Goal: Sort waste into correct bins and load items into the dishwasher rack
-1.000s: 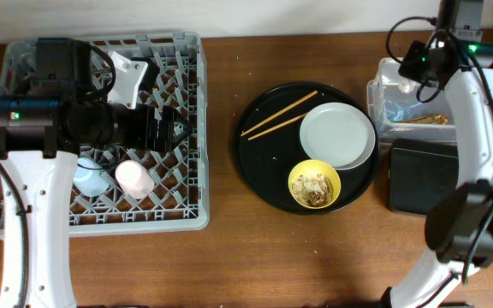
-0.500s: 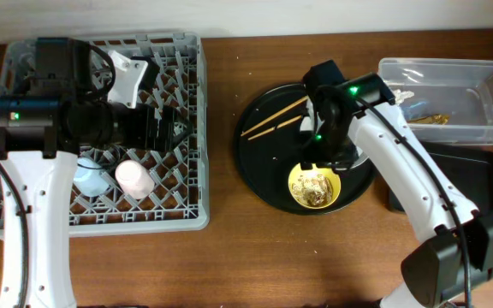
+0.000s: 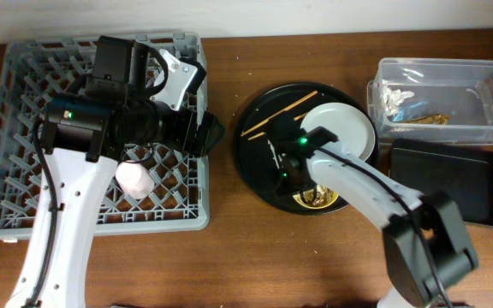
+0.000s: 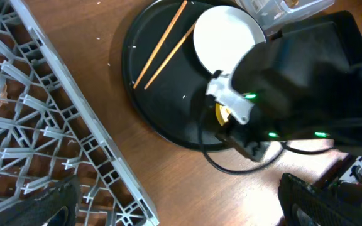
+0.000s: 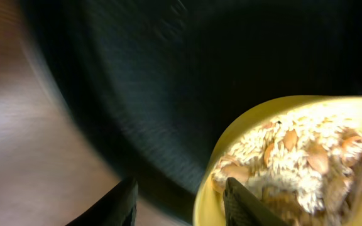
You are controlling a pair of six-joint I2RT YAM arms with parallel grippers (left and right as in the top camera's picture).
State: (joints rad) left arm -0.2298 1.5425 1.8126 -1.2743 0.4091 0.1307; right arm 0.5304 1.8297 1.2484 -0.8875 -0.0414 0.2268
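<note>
The yellow bowl [image 5: 275,157] holds tan-brown food scraps [image 5: 307,150] and sits on the round black tray [image 3: 259,162]. My right gripper [image 5: 178,204] is closing, with the bowl's rim between its fingers; it also shows in the overhead view [image 3: 302,190]. The white plate [image 3: 342,128] and two chopsticks [image 3: 276,115] lie on the same tray. My left gripper [image 4: 181,210] is open and empty above the right edge of the grey dishwasher rack [image 3: 24,77]. A pink cup [image 3: 133,178] lies in the rack. The blue cup is hidden under my left arm.
The clear tub [image 3: 478,85] at the back right holds white tissue [image 3: 396,92] and a golden-brown wrapper [image 3: 426,118]. The shallow black tray [image 3: 448,184] sits in front of it. Bare wooden table lies between the rack and the round tray.
My right arm swung from the clear tub down to the yellow bowl. My left arm moved right across the rack to its right edge, covering the blue cup.
</note>
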